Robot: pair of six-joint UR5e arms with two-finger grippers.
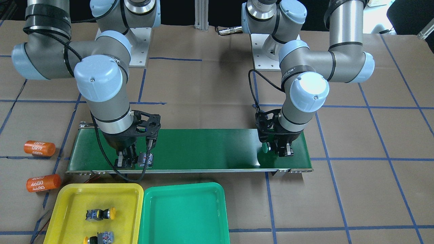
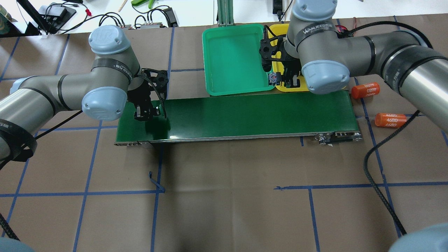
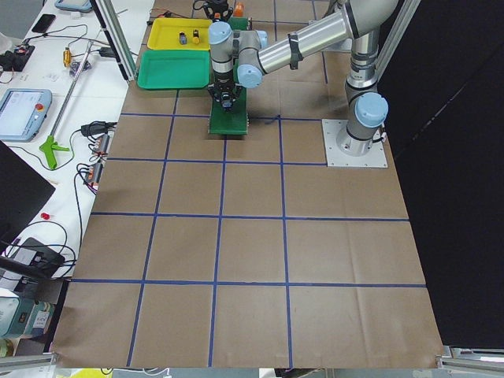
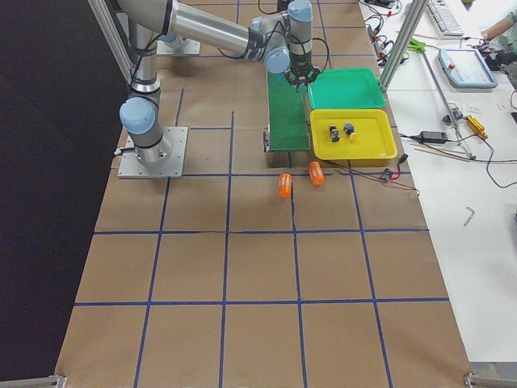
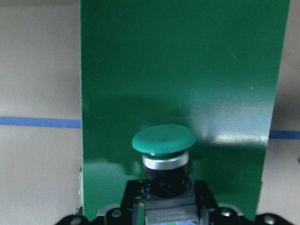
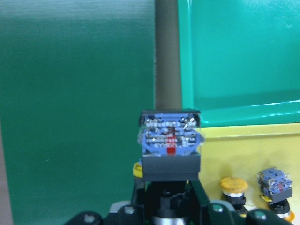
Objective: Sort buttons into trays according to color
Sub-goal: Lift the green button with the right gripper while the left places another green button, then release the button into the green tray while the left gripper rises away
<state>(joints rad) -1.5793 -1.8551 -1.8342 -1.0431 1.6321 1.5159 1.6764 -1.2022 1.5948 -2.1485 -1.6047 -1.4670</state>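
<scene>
1. Left gripper (image 1: 284, 150) opening to release green button (image 5: 164, 143), low over the conveyor belt (image 1: 203, 149) at the belt end away from the trays. The cap sticks out sideways past the fingers. Can't tell if the button touches the belt
2. Right gripper (image 1: 125, 161) clenched on grey-bodied button (image 6: 171, 150), held above the belt's tray-side edge near the opposite belt end. Blue terminal end is in view of the wrist camera, cap tucked in toward the gripper, cap colour unclear
3. Yellow tray (image 1: 125, 210) sits just beside the belt's long edge at that same end
4. Green tray (image 1: 183, 217) sits beside the same belt edge, further toward the belt's middle, its edge meeting the yellow tray
5. First yellow button (image 1: 100, 214) lies on its side in the yellow tray, on the half nearer the belt
6. Second yellow button (image 1: 98, 238) also lies on its side in the yellow tray, farther from the belt, apart from the first
7. Orange cylinder marked 4680 (image 1: 39, 148) lies on brown paper just past the belt end on the right arm's side
8. Second orange cylinder (image 1: 43, 183) lies near it, off the belt's corner beside the yellow tray
</scene>
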